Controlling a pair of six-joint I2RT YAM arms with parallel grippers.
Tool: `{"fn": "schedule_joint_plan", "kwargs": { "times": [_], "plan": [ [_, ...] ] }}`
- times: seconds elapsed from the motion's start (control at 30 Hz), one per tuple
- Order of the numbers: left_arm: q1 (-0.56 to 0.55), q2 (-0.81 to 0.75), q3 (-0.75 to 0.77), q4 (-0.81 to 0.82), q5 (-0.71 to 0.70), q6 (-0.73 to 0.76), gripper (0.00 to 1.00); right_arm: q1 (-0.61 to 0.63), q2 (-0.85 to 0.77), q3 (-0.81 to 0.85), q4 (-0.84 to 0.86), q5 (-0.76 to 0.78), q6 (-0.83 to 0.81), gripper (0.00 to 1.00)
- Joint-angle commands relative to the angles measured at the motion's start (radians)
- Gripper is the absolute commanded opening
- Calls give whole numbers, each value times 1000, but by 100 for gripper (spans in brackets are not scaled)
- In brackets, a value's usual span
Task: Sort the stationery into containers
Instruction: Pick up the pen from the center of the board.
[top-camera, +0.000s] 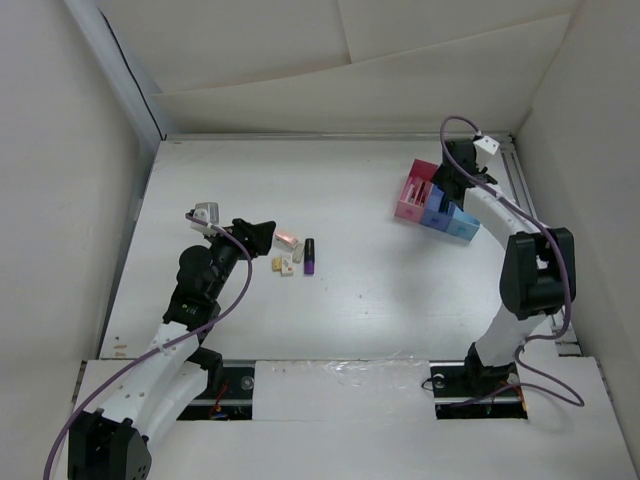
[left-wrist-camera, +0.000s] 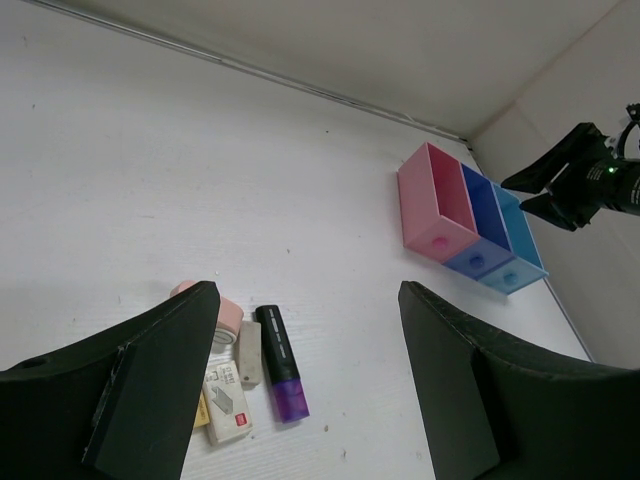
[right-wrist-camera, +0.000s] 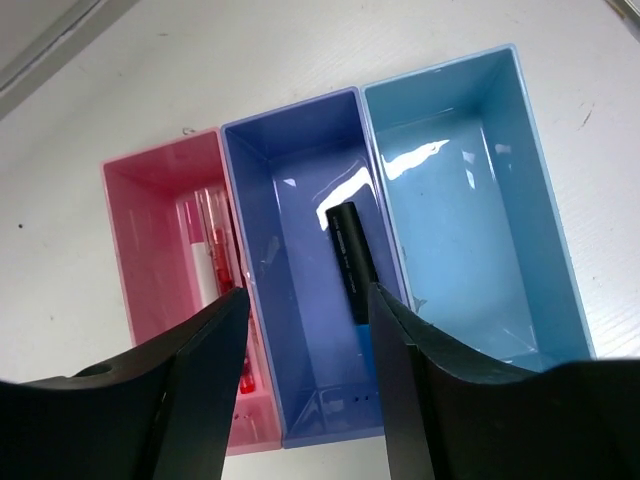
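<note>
The tray of three joined bins (top-camera: 437, 216) sits on the white table (top-camera: 350, 320) in the upper right of the top view, with the right hand (top-camera: 443, 184) directly over it. From the right wrist camera the pink bin (right-wrist-camera: 140, 230) is on the left, the dark blue bin (right-wrist-camera: 290, 200) in the middle and the light blue bin (right-wrist-camera: 470, 200) on the right. The right hand (right-wrist-camera: 308, 293) hangs above the dark blue bin, its fingers (right-wrist-camera: 200, 390) parted wider than the black-and-blue marker (right-wrist-camera: 347, 250) below them. That marker lies inside the dark blue bin, along the wall shared with the light blue bin. Its lower end runs behind the right-side finger, so I cannot tell whether the two touch, but the hand is not clamped on it. Pink-and-white sticks (right-wrist-camera: 205, 250) lie in the pink bin.

The unsorted stationery lies left of centre in the top view, just beside the left hand (top-camera: 266, 233). In the left wrist view that hand (left-wrist-camera: 308, 290) is spread wide with nothing between its fingers. In the lower left of that frame a black-and-purple marker (left-wrist-camera: 280, 372) lies on the table. A white eraser block (left-wrist-camera: 250, 352) sits just to its left and a cream eraser block (left-wrist-camera: 228, 408) lower down. A pink stick (left-wrist-camera: 228, 315) is partly hidden by the left-side finger. The tray stands well apart, in the upper right of that frame.
</note>
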Motion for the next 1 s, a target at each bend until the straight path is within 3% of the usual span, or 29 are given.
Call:
{"fn": "schedule_joint_plan", "kwargs": {
  "times": [0.0, 0.17, 0.2, 0.33, 0.4, 0.53, 0.57, 0.67, 0.77, 0.97],
  "plan": [
    [-2, -4, 44, 36, 15, -5, 69, -1, -74, 10, 21, 24, 10, 57],
    [-2, -4, 44, 36, 15, -15, 69, 93, -146, -51, 70, -6, -8, 54],
    [-2, -4, 44, 36, 15, -15, 69, 121, -155, -51, 71, -15, -9, 41],
    [-2, -4, 44, 36, 15, -15, 69, 288, -123, -69, 81, -84, -44, 7],
    [-2, -4, 44, 36, 15, -15, 69, 405, -95, -70, 81, -110, -54, 6],
    [-2, -4, 44, 36, 15, -15, 69, 584, 0, -25, 72, -121, -55, 22],
    [-2, -4, 44, 36, 15, -15, 69, 612, 36, -14, 58, -121, -42, 36],
    [-2, -4, 44, 36, 15, -15, 69, 686, 96, 10, 49, -131, -21, 58],
    [-2, -4, 44, 36, 15, -15, 69, 730, 139, 36, 49, -153, -9, 63],
    [-2, -4, 44, 36, 25, -15, 69, 779, 219, 79, 40, -187, 1, 63]
  ]
}}
